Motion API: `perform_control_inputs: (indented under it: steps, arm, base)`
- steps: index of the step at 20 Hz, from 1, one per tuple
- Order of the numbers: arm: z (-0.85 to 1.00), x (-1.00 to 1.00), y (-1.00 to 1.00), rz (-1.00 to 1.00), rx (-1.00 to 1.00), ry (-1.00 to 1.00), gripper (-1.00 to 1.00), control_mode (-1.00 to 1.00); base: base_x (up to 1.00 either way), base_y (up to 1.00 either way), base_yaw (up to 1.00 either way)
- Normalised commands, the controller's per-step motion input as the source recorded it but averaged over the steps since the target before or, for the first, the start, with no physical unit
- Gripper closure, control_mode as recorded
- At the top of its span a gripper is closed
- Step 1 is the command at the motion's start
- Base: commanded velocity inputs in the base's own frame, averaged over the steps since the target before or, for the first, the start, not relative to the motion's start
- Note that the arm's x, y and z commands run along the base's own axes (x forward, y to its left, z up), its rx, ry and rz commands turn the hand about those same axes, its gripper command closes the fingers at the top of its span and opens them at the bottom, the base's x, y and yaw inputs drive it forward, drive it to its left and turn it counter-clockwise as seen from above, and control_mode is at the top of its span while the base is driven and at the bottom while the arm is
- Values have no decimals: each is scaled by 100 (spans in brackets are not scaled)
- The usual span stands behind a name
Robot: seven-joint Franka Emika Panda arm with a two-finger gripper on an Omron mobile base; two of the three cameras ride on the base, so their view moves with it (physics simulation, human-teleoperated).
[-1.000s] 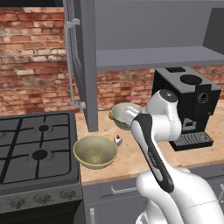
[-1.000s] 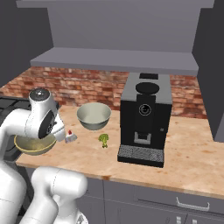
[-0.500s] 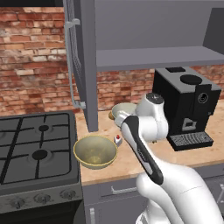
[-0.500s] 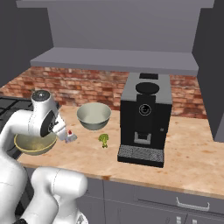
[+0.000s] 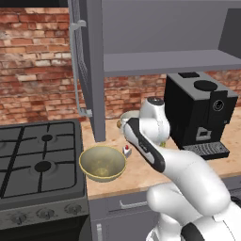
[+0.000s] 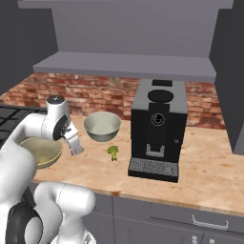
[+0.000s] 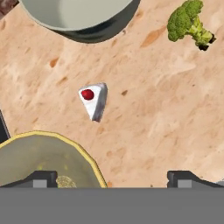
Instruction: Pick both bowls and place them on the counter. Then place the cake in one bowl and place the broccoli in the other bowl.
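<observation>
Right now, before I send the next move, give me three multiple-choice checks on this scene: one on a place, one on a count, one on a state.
1. Where is the cake?
A. in the yellow bowl
B. on the counter between the two bowls
C. on the stove

2. How many bowls stand on the counter?
A. one
B. two
C. three

3. How is the hand?
A. open, holding nothing
B. shut on the cake
C. shut on the broccoli

Answers: 1 B, the slice lies on bare wood between the yellow bowl and the grey-green bowl. 2 B, both bowls sit on the worktop. 3 A, the fingertips stand wide apart over the counter, and the broccoli lies untouched.
</observation>
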Motion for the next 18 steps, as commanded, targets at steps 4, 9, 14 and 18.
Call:
perform_control_inputs:
  steps: [4,9,14,18]
  arm:
    - [-10,44,0,1,0,12,-100,-100]
    - [0,-1,0,1,0,0,-100,-100]
    - [0,0,-4,1,0,0,-100,-100]
    - [0,0,0,0,0,0,-100,-100]
  base:
    - [0,0,0]
    - [0,0,0]
    - [0,0,0]
    - [0,0,0]
